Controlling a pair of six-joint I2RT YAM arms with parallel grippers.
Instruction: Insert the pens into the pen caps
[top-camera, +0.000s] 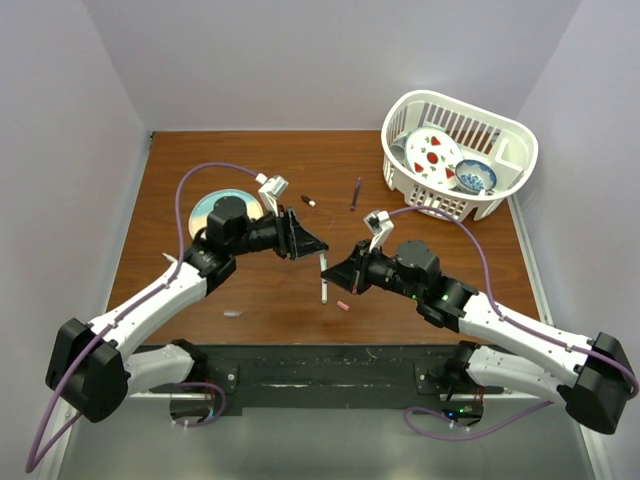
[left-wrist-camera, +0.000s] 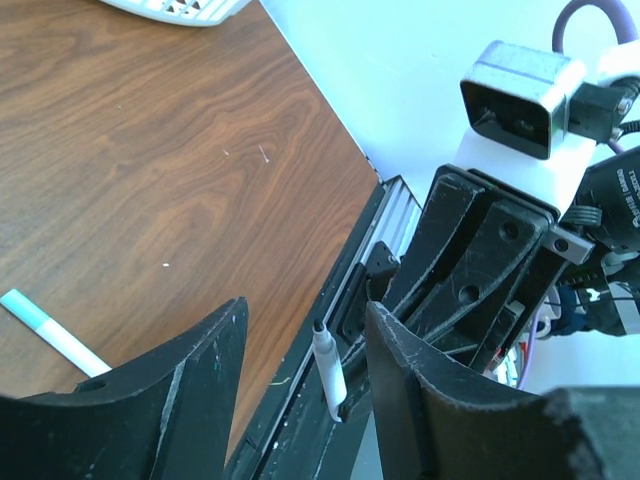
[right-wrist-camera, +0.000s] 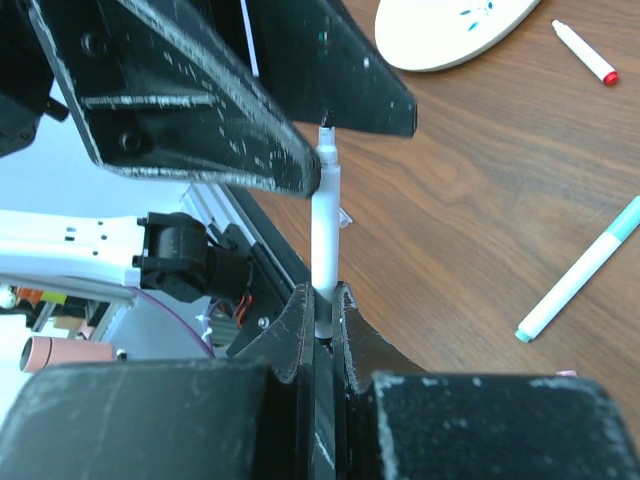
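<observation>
Right gripper (right-wrist-camera: 320, 300) is clamped tight on the slim white-barrelled marker pen with the black tip (right-wrist-camera: 325, 220), gripping it low on the barrel; the rest sticks straight out ahead of my fingers. Left gripper (left-wrist-camera: 305, 305) stands roughly half open with nothing I can see between its jaws. No cap shows between them from either wrist camera, though a tiny one hidden behind a pad can't be ruled out

Key relation: the pen's long axis points from my right hand at my left hand, and the black tip ends right at the left fingertips, at the mouth of that gap. From the left wrist view the pen shows through the gap but beyond it, slightly tilted, not touching either pad as far as I can tell. So both hands are nose to nose over the middle of the brown wooden table (top-camera: 250, 290)

Caps: short pink-red plastic cap (top-camera: 342, 306) lies on the wood just on the near side of the held pen, closest to my right arm. Small dark stub (top-camera: 308, 201), probably the black cap, lies just beyond the left gripper, so my left arm is nearer. My read: the black tip wants that one, but left closes on the held pen next, high above the table
</observation>
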